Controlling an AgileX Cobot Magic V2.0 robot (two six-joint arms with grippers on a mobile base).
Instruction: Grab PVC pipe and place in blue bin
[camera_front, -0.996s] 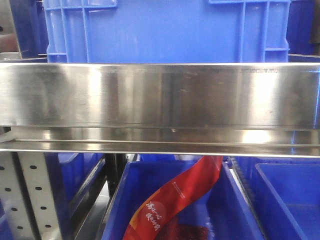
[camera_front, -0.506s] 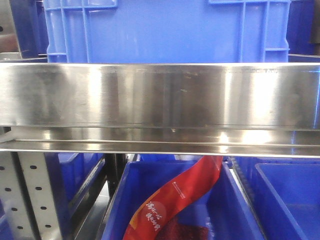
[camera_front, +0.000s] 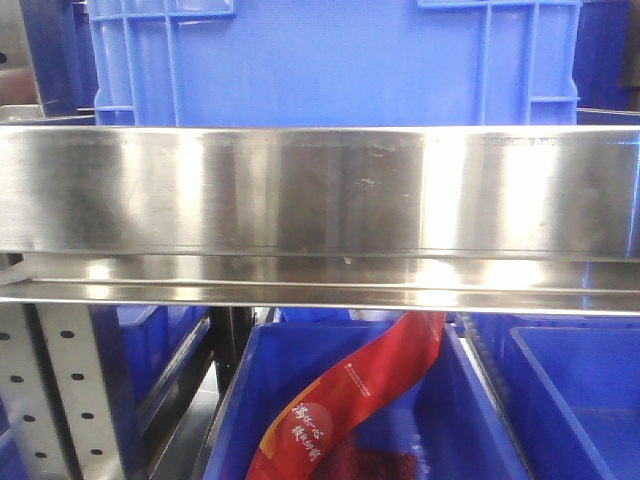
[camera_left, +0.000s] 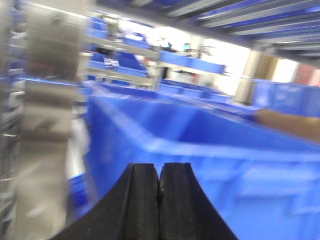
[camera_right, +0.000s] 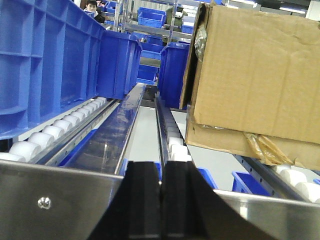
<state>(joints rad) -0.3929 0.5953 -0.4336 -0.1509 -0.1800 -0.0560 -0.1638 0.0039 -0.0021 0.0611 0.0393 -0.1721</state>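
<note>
Your left gripper (camera_left: 159, 200) has its black pads pressed together with nothing between them, hanging just in front of a blue bin (camera_left: 210, 145); that view is smeared, so judge positions there with caution. Your right gripper (camera_right: 162, 200) is likewise closed and empty, sitting just above a steel rail (camera_right: 60, 195) at the near edge of a roller rack.

The PVC pipe shows in no view, so the main risk is reaching blind: with closed jaws you could knock the rail, the blue crate (camera_right: 55, 60) on the left lane or the cardboard box (camera_right: 255, 75) on the right.

In the front view a steel shelf beam (camera_front: 320, 190) blocks the middle; below it a blue tote (camera_front: 250, 400) holds a red packet (camera_front: 350, 400). Around you stand racks of blue crates and white rollers (camera_right: 55, 127).
</note>
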